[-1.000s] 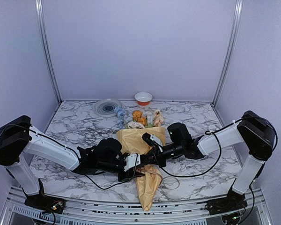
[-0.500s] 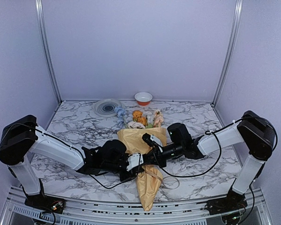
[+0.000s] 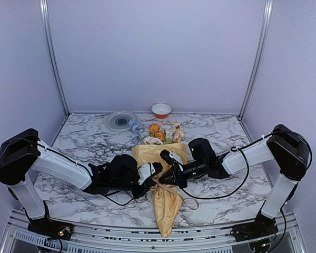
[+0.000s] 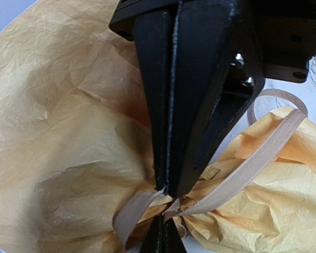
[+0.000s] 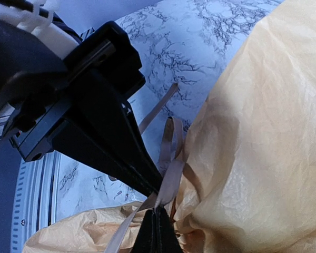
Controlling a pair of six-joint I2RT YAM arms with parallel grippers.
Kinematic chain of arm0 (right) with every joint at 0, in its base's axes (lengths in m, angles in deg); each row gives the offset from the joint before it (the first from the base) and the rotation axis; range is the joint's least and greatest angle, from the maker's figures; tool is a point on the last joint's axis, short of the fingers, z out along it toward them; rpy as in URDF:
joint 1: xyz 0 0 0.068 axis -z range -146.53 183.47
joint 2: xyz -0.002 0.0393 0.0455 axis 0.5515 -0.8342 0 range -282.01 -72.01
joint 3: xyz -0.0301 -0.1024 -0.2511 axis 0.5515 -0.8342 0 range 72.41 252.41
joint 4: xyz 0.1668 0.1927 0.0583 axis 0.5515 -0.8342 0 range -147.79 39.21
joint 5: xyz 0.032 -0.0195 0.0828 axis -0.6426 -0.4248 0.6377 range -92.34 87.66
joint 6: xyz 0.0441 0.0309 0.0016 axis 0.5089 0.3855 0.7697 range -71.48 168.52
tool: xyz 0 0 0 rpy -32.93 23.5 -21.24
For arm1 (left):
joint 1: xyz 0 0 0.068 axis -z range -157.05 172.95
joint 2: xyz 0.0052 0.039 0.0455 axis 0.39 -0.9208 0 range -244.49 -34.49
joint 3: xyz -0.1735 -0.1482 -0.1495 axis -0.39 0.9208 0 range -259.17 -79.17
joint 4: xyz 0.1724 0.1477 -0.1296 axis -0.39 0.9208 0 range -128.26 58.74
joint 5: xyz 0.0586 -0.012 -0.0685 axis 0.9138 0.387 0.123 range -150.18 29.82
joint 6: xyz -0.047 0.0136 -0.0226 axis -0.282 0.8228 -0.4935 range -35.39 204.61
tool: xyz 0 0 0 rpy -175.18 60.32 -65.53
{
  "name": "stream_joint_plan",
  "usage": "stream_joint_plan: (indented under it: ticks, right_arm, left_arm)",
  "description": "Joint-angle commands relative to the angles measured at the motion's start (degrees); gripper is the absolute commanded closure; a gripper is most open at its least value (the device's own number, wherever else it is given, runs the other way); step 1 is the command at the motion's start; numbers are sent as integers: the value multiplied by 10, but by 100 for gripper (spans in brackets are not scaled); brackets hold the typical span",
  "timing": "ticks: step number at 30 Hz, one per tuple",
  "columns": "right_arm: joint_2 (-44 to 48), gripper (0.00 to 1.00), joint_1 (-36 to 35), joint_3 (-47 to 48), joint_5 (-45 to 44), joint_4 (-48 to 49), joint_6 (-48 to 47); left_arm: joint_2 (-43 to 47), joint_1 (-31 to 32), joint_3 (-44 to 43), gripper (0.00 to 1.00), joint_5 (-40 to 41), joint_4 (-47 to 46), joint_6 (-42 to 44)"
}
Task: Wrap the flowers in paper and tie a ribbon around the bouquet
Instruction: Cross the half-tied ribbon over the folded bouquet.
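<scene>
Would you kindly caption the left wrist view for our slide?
The left gripper shut on the ribbon at the cinched waist of the bouquet.

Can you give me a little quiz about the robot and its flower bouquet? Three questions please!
1. True or false: the left end effector and the right end effector are both wide open.
2. Where on the tan-yellow crinkled paper bouquet do they meet? A its wide top end; B its pinched middle; C its bottom tip.
3. Fill in: behind the bouquet stand a round grey dish and a small white and orange ___.
Key: 1 false, both are shut on the thin beige ribbon. 2 B. 3 bowl.
</scene>
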Motion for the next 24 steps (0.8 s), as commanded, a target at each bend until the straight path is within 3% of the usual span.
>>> stream_joint_plan:
  ticks: [1, 4, 12, 16, 24]
  right_arm:
    - [13, 100, 4, 12, 13, 3, -3]
    - [11, 99, 4, 11, 26, 5, -2]
    - [5, 92, 4, 23, 42, -13, -9]
    - [7, 80, 7, 38, 46, -46, -25]
    - [54, 68, 36, 51, 85, -70, -34]
  left_arm:
    - [-3, -2, 0, 99, 52, -16, -50]
    - [-18, -2, -17, 96, 51, -1, -57]
    - [-59, -2, -54, 97, 95, 40, -82]
    - [-58, -4, -56, 98, 118, 39, -96]
    - [-61, -3, -57, 99, 114, 32, -101]
